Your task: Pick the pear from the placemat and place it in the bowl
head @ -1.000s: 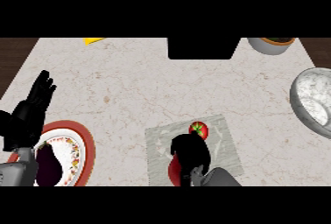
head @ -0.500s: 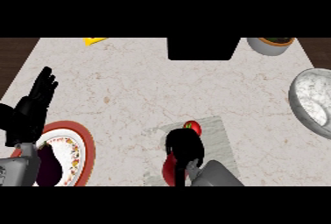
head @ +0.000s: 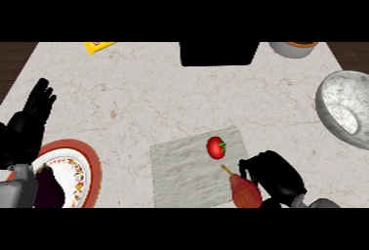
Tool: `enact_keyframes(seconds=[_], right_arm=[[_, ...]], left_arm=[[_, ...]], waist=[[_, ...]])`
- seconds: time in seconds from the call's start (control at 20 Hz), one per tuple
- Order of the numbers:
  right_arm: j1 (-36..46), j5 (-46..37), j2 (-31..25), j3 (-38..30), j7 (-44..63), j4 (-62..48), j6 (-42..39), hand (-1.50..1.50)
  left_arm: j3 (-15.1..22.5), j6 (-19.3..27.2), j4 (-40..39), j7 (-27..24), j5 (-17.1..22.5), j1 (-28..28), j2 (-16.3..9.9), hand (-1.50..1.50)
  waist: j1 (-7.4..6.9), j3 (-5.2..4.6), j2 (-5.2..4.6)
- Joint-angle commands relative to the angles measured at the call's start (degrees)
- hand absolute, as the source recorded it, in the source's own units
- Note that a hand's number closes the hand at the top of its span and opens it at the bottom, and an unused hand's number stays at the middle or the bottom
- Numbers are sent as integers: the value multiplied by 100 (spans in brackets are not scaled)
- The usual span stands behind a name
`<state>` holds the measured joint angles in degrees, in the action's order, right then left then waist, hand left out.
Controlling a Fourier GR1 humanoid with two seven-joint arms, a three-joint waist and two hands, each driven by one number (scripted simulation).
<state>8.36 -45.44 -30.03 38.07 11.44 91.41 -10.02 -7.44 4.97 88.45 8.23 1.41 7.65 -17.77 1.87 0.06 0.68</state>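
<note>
The right hand has moved to the right and lower since half a second ago, so the red tomato on the grey placemat is now fully uncovered. The reddish pear is at the placemat's lower right corner, held in this hand, whose fingers are curled around it. The left hand stays open above the plate, and the bowl stays at the right edge.

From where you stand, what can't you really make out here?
- Bowl: cut off by the head view's right edge.
- Cup: top cropped by the upper edge.
- Yellow item: mostly cut off.
- Plate: partly hidden by the left hand.
- Pear: lower end cropped.
</note>
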Motion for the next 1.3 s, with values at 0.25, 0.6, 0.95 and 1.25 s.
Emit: enact_keyframes(seconds=[0.25, 0.6, 0.95, 1.25], right_arm=[[-1458, 803, -2258, -1836, -1794, 2002, 1385, 150], [-1609, 3200, -2345, -4179, -1963, 2504, 1305, 150], [-1881, 4506, -2690, -6073, -2297, 1797, 233, 150], [-645, 4393, -2529, -5464, -2946, -248, -204, 150]], left_arm=[[0, 93, 218, -100, -93, -378, 95, 0], [43, 75, 419, -150, -79, -545, 177, 0], [39, 6, -96, -136, -136, 30, 178, 0], [211, 31, -67, -189, -296, 172, 333, 0]], waist=[[174, -7, 20], [136, -6, 16], [-55, -9, -53], [-294, -3, -99]])
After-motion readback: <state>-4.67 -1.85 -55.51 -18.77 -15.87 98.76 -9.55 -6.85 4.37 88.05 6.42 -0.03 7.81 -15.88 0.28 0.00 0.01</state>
